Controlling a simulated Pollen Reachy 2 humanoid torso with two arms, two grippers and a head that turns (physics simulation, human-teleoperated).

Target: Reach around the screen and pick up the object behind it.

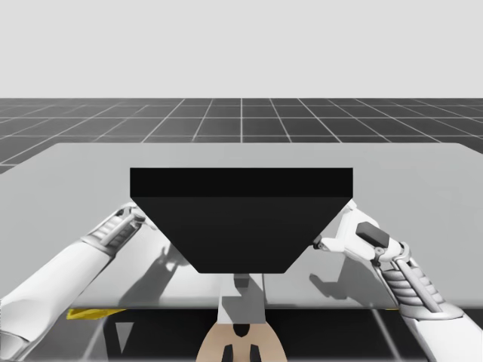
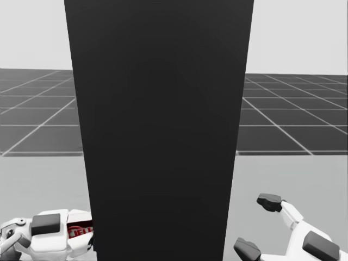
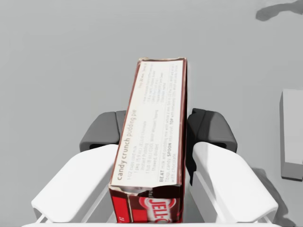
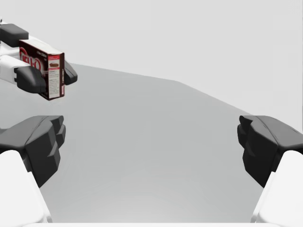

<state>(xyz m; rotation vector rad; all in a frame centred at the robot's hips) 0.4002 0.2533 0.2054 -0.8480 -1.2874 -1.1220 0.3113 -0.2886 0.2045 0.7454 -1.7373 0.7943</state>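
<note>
Screen (image 1: pixel 241 219): black panel standing mid-table (image 1: pixel 423 173), walling off most of my head view.
Left gripper (image 3: pixel 156 131): clamped from both sides on the red box (image 3: pixel 154 142), at the screen's left edge (box half cut off by the panel from the head).
Right gripper (image 4: pixel 151 142): fingers spread wide, right of the screen.
Unclear: whether the box touches the table.
</note>
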